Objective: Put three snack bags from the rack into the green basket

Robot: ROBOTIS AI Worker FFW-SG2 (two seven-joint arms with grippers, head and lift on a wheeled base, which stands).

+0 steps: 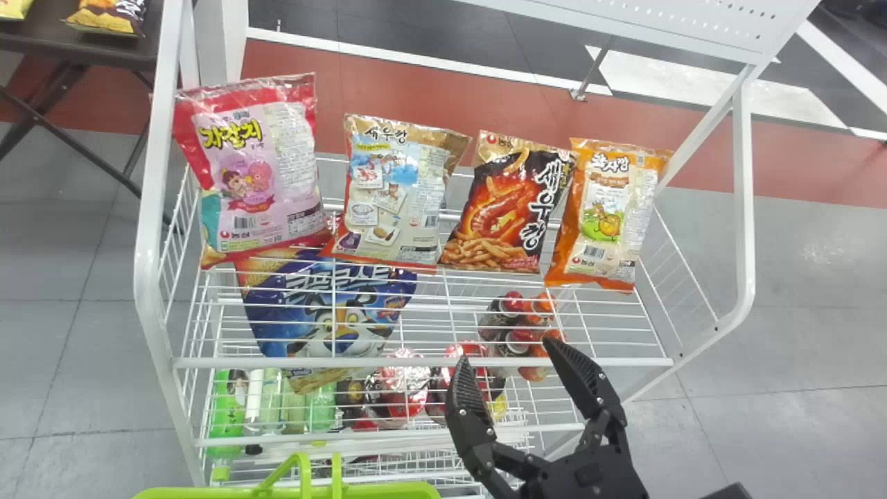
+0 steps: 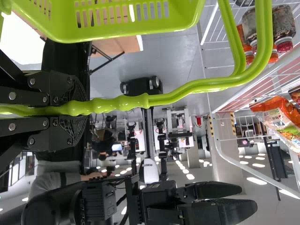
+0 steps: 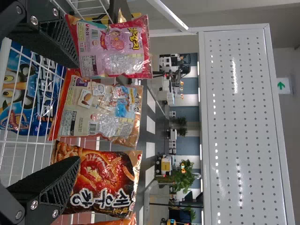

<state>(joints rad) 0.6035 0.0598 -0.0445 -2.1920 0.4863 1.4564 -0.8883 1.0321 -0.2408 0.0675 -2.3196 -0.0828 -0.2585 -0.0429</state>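
Note:
My right gripper stands open and empty over the rack's front edge, below the dark shrimp snack bag. To its left on the top shelf lean a beige snack bag and a pink snack bag; an orange snack bag is at the right. In the right wrist view the open right gripper faces the beige bag. The green basket is at the bottom edge of the head view. My left gripper is shut on its handle.
The white wire rack has a raised front rail and side frames. A blue cereal bag lies below the leaning bags, with bottles and red-capped containers on lower levels. A dark table stands at the back left.

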